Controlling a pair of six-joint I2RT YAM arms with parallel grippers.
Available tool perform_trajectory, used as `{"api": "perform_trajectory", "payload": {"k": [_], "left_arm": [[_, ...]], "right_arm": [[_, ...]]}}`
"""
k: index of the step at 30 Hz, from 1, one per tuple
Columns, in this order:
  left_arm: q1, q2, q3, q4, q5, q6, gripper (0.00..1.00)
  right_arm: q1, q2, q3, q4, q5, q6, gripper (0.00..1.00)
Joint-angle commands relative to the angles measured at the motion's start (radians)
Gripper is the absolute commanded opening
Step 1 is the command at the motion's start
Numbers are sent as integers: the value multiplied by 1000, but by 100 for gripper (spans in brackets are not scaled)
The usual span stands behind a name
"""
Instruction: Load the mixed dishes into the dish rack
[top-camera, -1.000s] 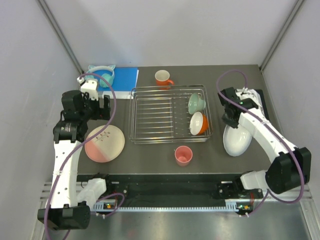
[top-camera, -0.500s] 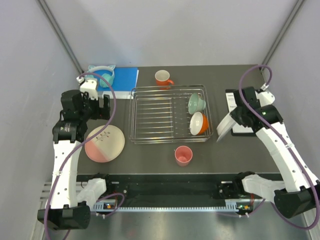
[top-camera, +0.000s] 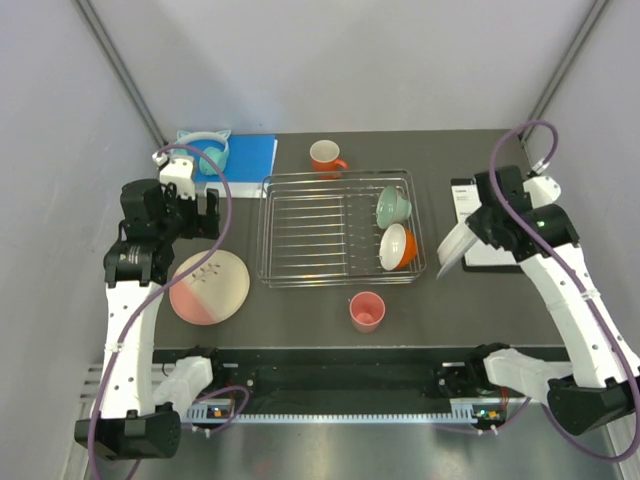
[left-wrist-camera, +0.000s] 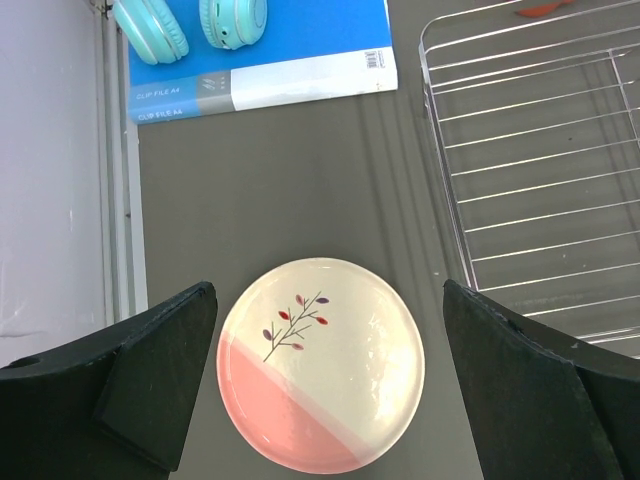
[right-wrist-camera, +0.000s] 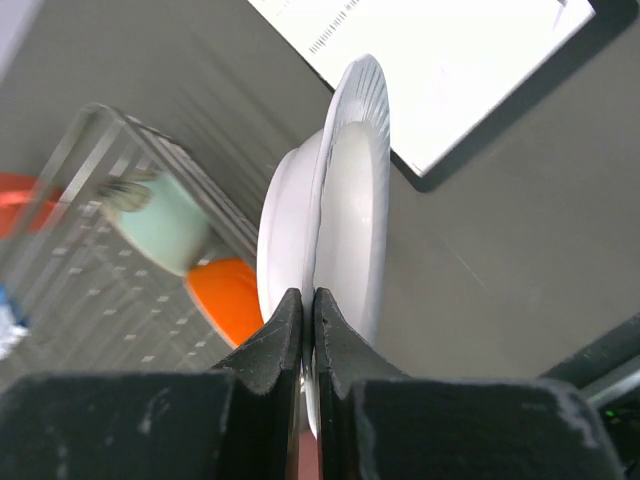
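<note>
Right gripper (right-wrist-camera: 308, 330): closed tight, jaws pinching the rim of the white plate (right-wrist-camera: 350, 200). Plate held on edge, running straight out from the fingertips, face turned sideways. Just past the plate's far edge, the black clipboard (right-wrist-camera: 450, 60) with its white paper, flat on the table. To the left of the pinched plate, the right end of the dish rack (top-camera: 318, 232). Inside that end, the white-inside orange bowl (right-wrist-camera: 228, 298) closest to the gripper, and the mint-green bowl (right-wrist-camera: 165, 225) just behind it, both tipped on their sides. From above, plate between clipboard and rack, close beside the rack's right rim; touching or not, cannot tell. Farther left and nearer the arm bases, the pink cup (top-camera: 366, 310), upright on the table in front of the rack. Farthest from this gripper, just behind the rack's back rim, the orange handled mug (top-camera: 326, 156).

Left gripper (left-wrist-camera: 328, 288): spread wide, nothing between the fingers. Directly below and between them, the pink-and-cream sprig plate (left-wrist-camera: 322, 365), flat on the table, not gripped. To the right of that plate, the rack's left rim, apart from it. Farther ahead, a blue file (left-wrist-camera: 300, 50), with teal cat-ear headphones (left-wrist-camera: 190, 25) resting across its left end.
</note>
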Motion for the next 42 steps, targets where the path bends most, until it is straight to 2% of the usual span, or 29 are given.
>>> {"api": "perform_trajectory", "payload": {"k": [1, 8, 11, 16, 21, 24, 31, 42], "left_arm": [[0, -7, 10, 12, 15, -12, 99], [0, -14, -62, 16, 15, -35, 99], [0, -8, -91, 27, 12, -65, 99], [0, 19, -124, 41, 16, -111, 99], [0, 35, -134, 47, 12, -121, 99], [-2, 29, -142, 45, 7, -121, 99], [0, 9, -168, 47, 5, -126, 99], [-2, -6, -177, 49, -18, -114, 99]], "right_arm": [[-10, -25, 201, 85, 30, 7, 0], [-13, -51, 277, 96, -23, 59, 0], [-14, -96, 260, 160, -53, 117, 0], [-16, -192, 113, 418, -147, 279, 0], [-16, -183, -30, 639, -262, 438, 0], [-8, -177, -120, 832, -273, 527, 0], [42, -51, -99, 1010, -247, 593, 0], [162, 206, 86, 1000, -155, 645, 0]]}}
